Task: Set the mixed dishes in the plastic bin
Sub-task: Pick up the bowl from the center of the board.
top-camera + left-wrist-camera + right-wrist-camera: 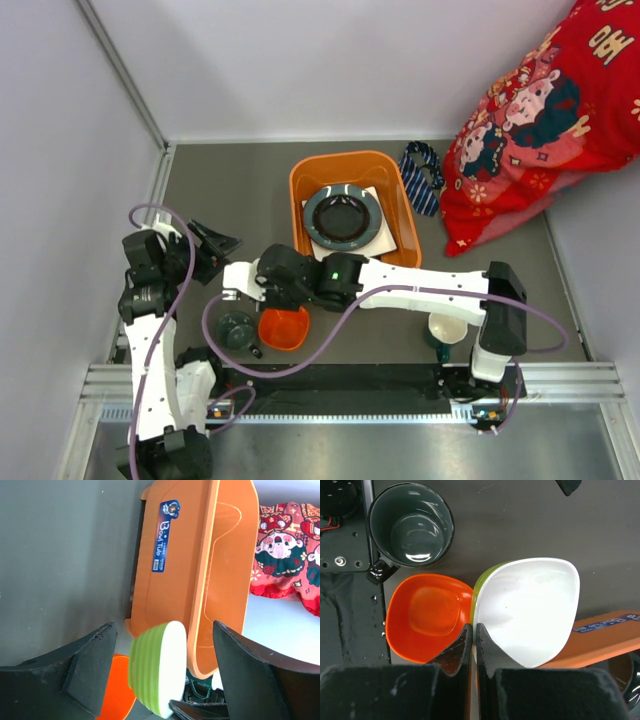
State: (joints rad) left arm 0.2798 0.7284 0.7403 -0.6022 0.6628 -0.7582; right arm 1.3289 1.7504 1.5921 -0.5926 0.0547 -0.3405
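Right gripper (472, 628) closed, thin pinch on rim of green bowl (525, 610). Bowl tipped on edge, outside plastic bin (303, 190), beside its near wall.
Risks: pinch slips, bowl drops onto orange bowl (427, 615) just beside; bowl clips bin wall going over.
Left gripper (165, 630) wide open, empty, facing same bowl; arm clash possible.
Bin holds blue-grey plate (342, 215) on white square plate (378, 192).
Teal cup (410, 525), cream mug (447, 328) on table (230, 190).

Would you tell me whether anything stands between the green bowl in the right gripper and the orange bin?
Nothing visible does. The green bowl, gripped by the right gripper, is beside the near wall of the orange bin; only that wall is between. Inside lies the round plate.
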